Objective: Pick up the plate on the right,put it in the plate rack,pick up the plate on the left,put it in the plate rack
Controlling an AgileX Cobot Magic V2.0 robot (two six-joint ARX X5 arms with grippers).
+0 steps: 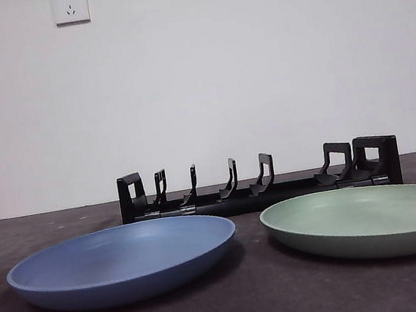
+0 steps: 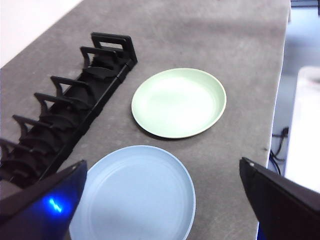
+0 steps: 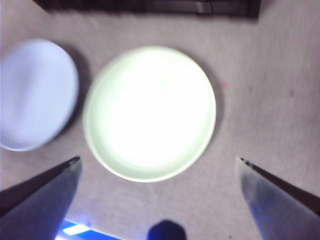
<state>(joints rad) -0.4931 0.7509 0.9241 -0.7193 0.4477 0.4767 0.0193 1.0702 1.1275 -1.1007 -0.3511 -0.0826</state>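
A green plate (image 1: 370, 219) lies flat on the table at the right, and a blue plate (image 1: 123, 261) lies flat at the left. Behind them stands the long black plate rack (image 1: 260, 182), with nothing in its slots. My right gripper (image 3: 157, 172) hangs open high above the green plate (image 3: 150, 112), apart from it, with the blue plate (image 3: 35, 92) off to one side. My left gripper (image 2: 162, 172) is open too, high over the blue plate (image 2: 135, 195); the green plate (image 2: 178, 102) and the rack (image 2: 65, 107) also show there. Only a dark tip of the right gripper appears in the front view, at the top right edge.
The dark grey table (image 1: 240, 309) carries only the two plates and the rack. A white wall with two sockets (image 1: 70, 5) stands behind. The table's edge (image 2: 282, 75) shows in the left wrist view, with floor and a cable beyond it.
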